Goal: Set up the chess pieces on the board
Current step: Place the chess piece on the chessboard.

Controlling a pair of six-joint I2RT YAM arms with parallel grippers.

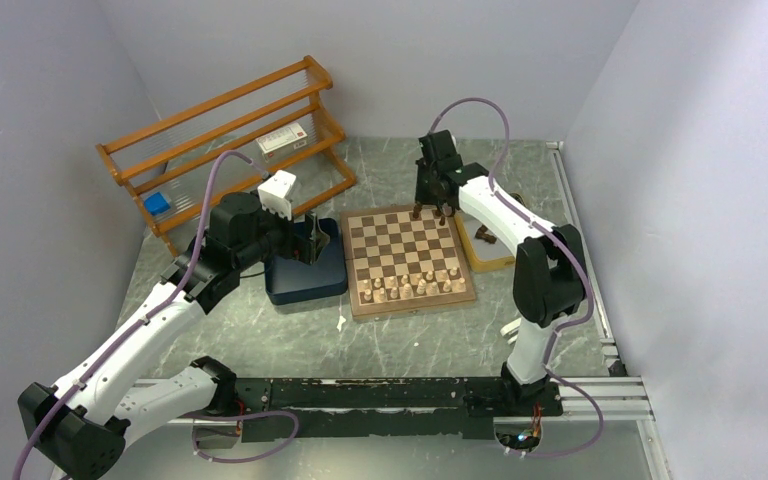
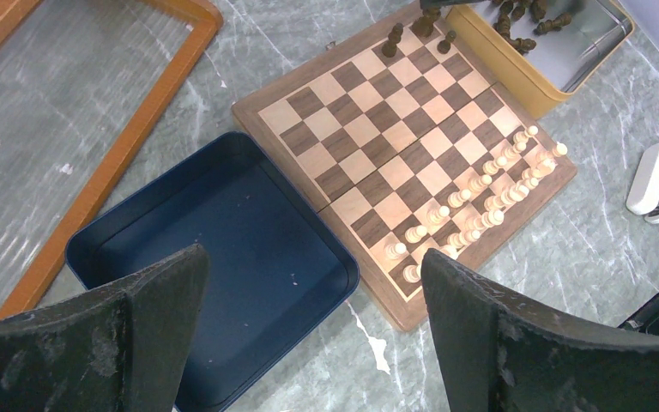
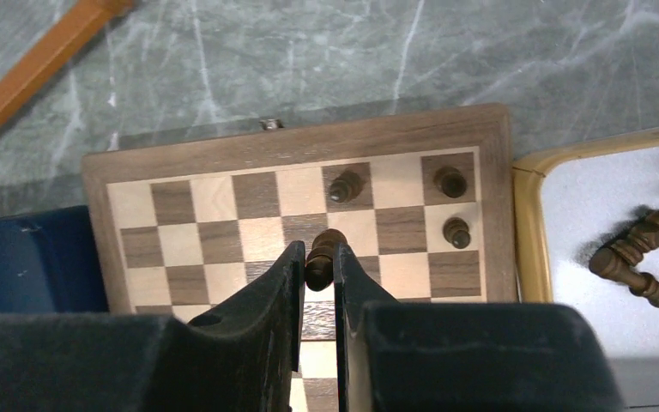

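Observation:
The board [image 1: 407, 259] lies mid-table, also seen as the board [image 2: 343, 146] and the board [image 3: 223, 150]. My right gripper [image 3: 318, 255] is shut on a dark brown chess piece [image 3: 322, 253], held over the board's far rows. Three dark chess pieces stand there: [image 3: 345, 186], [image 3: 450, 181], [image 3: 456, 232]. More dark pieces [image 3: 639, 253] lie in the yellow-rimmed tray [image 1: 490, 262]. My left gripper [image 2: 313, 296] hangs wide open above the dark blue tray [image 2: 223, 249], holding nothing.
Pale cream chessmen [image 1: 410, 287] fill the board's near rows. An orange wooden rack [image 1: 230, 135] stands at the back left with a blue block [image 1: 157, 204] and a white box [image 1: 282, 139]. A white stapler-like object [image 2: 656, 178] lies right of the board.

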